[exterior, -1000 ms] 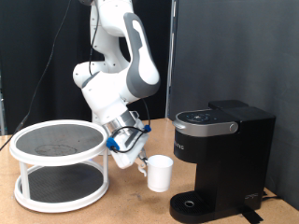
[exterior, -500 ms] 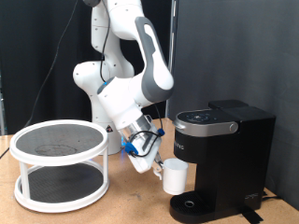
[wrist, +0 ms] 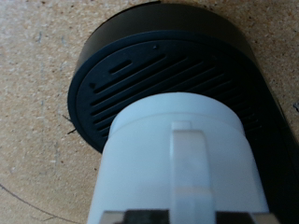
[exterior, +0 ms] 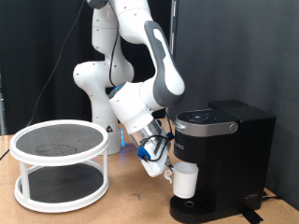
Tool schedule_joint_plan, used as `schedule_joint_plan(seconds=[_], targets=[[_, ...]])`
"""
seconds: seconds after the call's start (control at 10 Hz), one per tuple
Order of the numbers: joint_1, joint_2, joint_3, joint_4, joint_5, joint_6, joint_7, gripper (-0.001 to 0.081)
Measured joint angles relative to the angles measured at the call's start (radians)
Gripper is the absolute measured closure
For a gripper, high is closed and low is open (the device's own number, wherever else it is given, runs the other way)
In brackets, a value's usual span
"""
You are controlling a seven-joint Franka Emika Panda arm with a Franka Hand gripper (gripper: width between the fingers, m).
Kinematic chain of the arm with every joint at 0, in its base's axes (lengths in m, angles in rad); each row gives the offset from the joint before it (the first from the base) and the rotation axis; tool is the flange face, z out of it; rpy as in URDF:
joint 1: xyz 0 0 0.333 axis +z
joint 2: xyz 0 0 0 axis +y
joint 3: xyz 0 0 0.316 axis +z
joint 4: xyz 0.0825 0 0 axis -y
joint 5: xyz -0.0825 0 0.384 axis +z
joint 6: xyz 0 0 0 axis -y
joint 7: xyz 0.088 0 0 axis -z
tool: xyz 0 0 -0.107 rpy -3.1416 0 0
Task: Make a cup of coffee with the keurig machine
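The white cup [exterior: 186, 182] hangs just above the round drip base [exterior: 191, 207] of the black keurig machine [exterior: 222, 159], under its brew head, at the exterior view's right. My gripper [exterior: 169, 172] is shut on the cup's handle from the exterior view's left. In the wrist view the cup [wrist: 177, 159] fills the foreground with its handle [wrist: 192, 173] toward the camera, and the slotted black drip base [wrist: 140, 75] lies beneath it. The machine's lid is closed.
A white two-tier round rack [exterior: 60, 163] with dark mesh shelves stands on the wooden table [exterior: 121, 205] at the exterior view's left. A black curtain hangs behind. Bare tabletop lies between the rack and the machine.
My arm has carried the cup to the exterior view's right, from beside the machine to over its drip base, and slightly lower.
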Motion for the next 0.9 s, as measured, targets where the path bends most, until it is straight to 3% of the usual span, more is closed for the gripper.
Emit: schedule_joint_plan(seconds=[0.9], targets=[[-0.001,0.070,0.019,0.044,0.109,0.026,-0.094,0.0802]])
